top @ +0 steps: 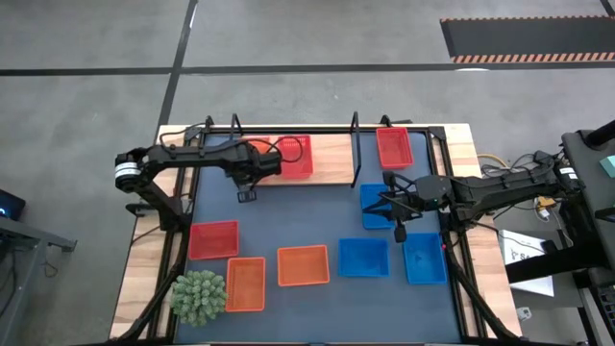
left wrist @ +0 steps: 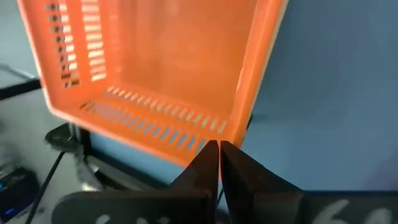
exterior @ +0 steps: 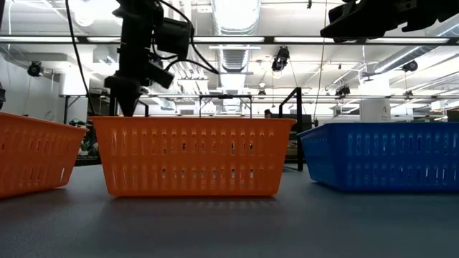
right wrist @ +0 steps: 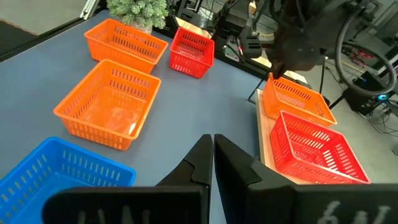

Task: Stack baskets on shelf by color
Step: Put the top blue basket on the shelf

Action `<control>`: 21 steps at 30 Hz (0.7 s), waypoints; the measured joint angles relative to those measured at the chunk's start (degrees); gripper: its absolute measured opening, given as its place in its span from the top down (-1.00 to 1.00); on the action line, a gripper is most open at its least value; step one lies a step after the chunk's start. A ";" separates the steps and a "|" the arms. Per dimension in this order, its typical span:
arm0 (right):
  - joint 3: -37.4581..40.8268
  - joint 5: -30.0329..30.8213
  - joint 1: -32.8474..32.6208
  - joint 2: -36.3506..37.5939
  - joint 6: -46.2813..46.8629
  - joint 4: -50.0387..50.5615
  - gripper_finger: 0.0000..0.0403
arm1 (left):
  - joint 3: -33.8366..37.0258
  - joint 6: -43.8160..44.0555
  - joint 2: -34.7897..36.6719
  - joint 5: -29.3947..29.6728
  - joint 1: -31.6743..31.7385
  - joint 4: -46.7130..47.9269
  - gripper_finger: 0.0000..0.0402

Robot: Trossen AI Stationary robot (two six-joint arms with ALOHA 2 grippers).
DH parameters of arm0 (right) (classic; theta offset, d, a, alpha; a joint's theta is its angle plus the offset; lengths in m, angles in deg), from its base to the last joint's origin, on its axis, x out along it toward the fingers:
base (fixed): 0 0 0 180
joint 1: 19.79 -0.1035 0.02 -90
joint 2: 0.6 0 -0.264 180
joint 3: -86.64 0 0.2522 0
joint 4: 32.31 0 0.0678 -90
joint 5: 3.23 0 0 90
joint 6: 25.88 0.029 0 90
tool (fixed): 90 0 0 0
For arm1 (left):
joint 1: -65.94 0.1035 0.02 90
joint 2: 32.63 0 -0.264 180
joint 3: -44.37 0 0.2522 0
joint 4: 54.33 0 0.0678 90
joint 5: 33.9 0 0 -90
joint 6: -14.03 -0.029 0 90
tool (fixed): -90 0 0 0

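Note:
The wooden shelf (top: 332, 159) runs along the mat's far edge and carries one red basket (top: 295, 156) (top: 394, 147). An orange basket (right wrist: 297, 99) also rests on the shelf beside a red one (right wrist: 317, 150); in the high view my left arm covers most of it. My left gripper (left wrist: 218, 149) is shut at that basket's rim. My right gripper (right wrist: 212, 142) is shut and touches nothing; it hovers over the mat near a blue basket (top: 375, 205). On the mat lie two red baskets (top: 213, 239), two orange baskets (top: 246, 284) (top: 303, 266) and two more blue ones (top: 363, 258) (top: 424, 258). My left gripper is beside the orange basket's rim (left wrist: 208, 138), close to a corner, with no wall between its two fingers. It comes from above, pointing down. In the right wrist view the basket's bottom rests on the shelf board (right wrist: 264, 121).
A green spiky plant ball (top: 199, 296) sits at the mat's near left corner. Black wire loops (top: 356, 123) rise from the shelf's far edge. Bare blue mat (top: 288, 207) lies between the shelf and the near row of baskets.

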 joint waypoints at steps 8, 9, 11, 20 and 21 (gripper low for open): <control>0.00 0.00 0.00 0.00 -0.01 -0.02 0.96 | -3.88 3.34 0.00 -1.53 -1.17 -5.09 1.00; 0.00 0.00 -0.01 0.00 -0.01 -0.02 0.96 | -4.78 5.42 0.07 -1.41 -1.91 -4.90 1.00; 0.00 0.00 -0.01 0.00 0.03 -0.02 0.96 | -6.36 9.70 0.69 -1.21 -4.15 -6.17 1.00; 0.00 0.00 0.00 -1.58 1.30 -0.83 0.96 | -6.14 13.01 2.56 1.59 -22.77 -29.22 1.00; 0.00 0.02 0.00 -1.96 1.53 -0.87 0.96 | -6.12 13.38 2.58 1.63 -24.58 -30.99 1.00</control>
